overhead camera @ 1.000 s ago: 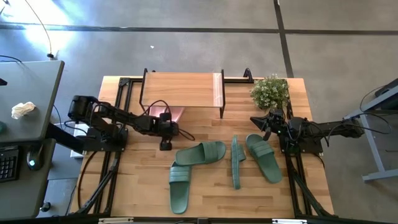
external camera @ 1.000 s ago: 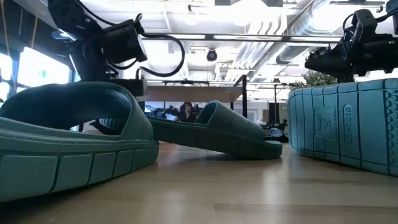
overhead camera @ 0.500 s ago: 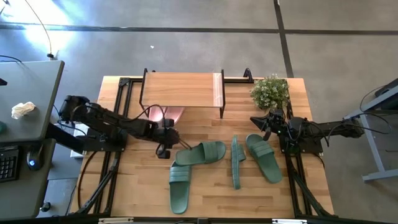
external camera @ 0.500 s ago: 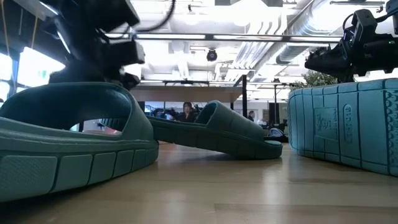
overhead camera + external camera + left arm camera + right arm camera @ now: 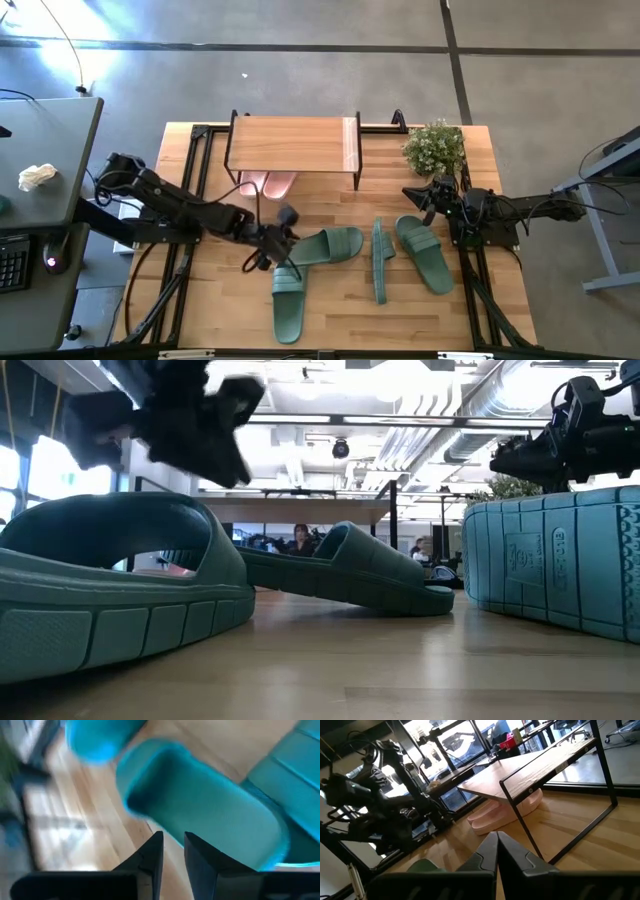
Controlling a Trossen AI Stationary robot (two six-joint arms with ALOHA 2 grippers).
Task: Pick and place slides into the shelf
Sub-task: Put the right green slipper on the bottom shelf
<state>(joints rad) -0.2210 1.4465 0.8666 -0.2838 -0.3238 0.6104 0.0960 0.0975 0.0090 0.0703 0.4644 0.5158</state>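
Observation:
The light pink pair point(image 5: 268, 183) lies sole-down on the table under the shelf's point(image 5: 290, 145) near edge, also seen in the right wrist view point(image 5: 505, 810). Two dark green pairs lie nearer: one slide point(image 5: 325, 246), one point(image 5: 288, 305), one on its side point(image 5: 380, 260), one point(image 5: 424, 254). My left gripper point(image 5: 284, 243) hovers over the heel end of the first green slide point(image 5: 210, 805), fingers pointing down with a narrow gap point(image 5: 173, 851), touching nothing. My right gripper point(image 5: 412, 192) waits shut point(image 5: 496, 840) by the table's right side.
A small potted plant point(image 5: 435, 148) stands at the far right corner beside the shelf. Black frame rails run along the table's left point(image 5: 190, 170) and right point(image 5: 470, 260) sides. Bare wood lies between the shelf and the green slides point(image 5: 330, 205).
My left gripper has drawn back from the shelf's front, moving toward the near edge and to the right, and now stands over the nearest green slide's end. The pink pair, partly covered before, shows under the shelf. The green slides have stayed put.

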